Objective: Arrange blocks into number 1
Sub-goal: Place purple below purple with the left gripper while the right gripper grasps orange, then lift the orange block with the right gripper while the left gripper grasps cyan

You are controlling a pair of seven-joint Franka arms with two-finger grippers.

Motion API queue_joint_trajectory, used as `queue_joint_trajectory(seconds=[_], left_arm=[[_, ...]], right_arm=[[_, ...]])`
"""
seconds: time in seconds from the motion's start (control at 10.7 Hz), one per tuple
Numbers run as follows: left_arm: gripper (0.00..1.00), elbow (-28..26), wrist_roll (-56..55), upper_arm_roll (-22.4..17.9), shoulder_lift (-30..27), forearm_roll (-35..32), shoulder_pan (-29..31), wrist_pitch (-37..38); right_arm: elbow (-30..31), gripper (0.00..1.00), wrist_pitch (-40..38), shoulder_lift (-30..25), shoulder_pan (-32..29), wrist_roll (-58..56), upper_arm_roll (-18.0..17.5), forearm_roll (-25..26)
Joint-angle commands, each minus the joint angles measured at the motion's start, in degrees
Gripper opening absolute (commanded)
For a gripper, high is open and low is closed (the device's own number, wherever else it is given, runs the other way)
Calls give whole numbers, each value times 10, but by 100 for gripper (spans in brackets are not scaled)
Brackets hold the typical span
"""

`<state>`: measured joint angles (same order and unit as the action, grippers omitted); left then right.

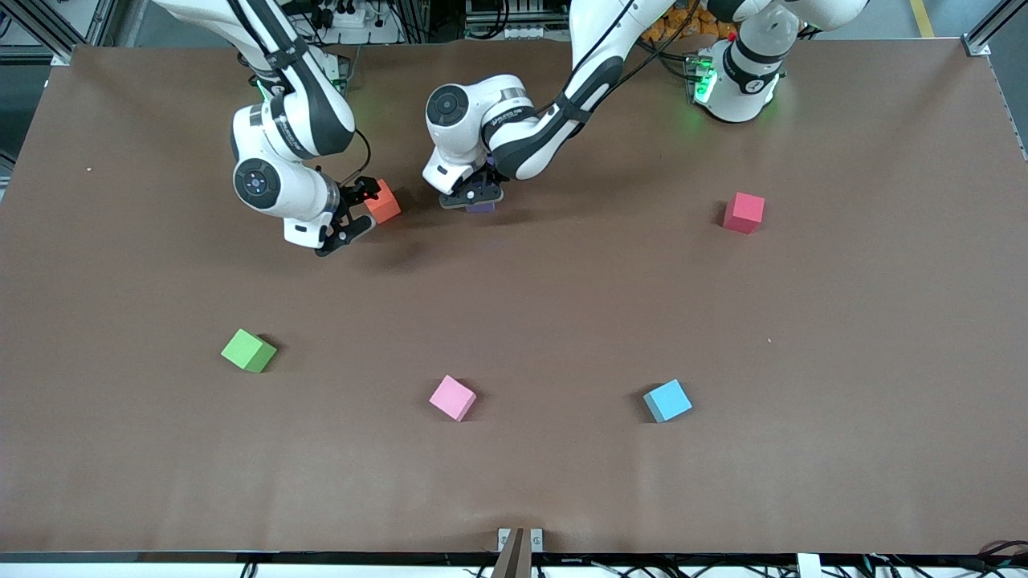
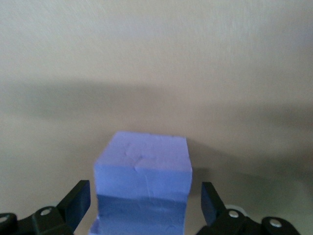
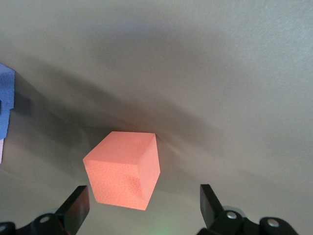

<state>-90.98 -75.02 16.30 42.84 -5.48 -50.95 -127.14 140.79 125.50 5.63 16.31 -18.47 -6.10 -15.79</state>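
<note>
Straddling purple block [image 2: 142,181], left end effector [image 2: 144,203] open, right end effector [image 3: 144,205] open by orange block [image 3: 123,170]

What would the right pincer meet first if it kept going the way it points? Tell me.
Most likely the orange block. It sits on the table just ahead of the open right pincer, though offset toward one finger rather than centred between them, so that finger may touch it first.
</note>
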Motion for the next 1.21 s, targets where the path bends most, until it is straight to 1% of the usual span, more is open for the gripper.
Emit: queue_joint_trajectory(seconds=[0.0,0.19,0.37,0.47,0.65,0.75,0.93,1.12], left_arm=[[100,-4,-26,-31,-48,-16,15,26],[100,-3,-26,-34,-69,-16,65,38],[100,-3,-21,-35,-75,-21,136,47],[100,-3,-15,-36,-73,-23,171,47],[100,-2,25,-35,-71,-55,231,47],[100,-2,44,-35,-68,-52,256,47],[100,41,68,-35,-42,-55,301,47],[100,50,124,-36,-36,-56,329,48]], right_arm=[[6,100,13,11,2,-12,-1,-17],[6,100,18,19,14,-12,-1,-34],[7,100,33,24,36,-12,0,-39],[7,100,40,24,49,-9,0,-40],[16,100,72,23,71,-7,1,-39],[17,100,77,25,78,-2,2,-39],[18,100,77,29,82,3,2,-39],[28,100,83,30,84,2,2,-39]])
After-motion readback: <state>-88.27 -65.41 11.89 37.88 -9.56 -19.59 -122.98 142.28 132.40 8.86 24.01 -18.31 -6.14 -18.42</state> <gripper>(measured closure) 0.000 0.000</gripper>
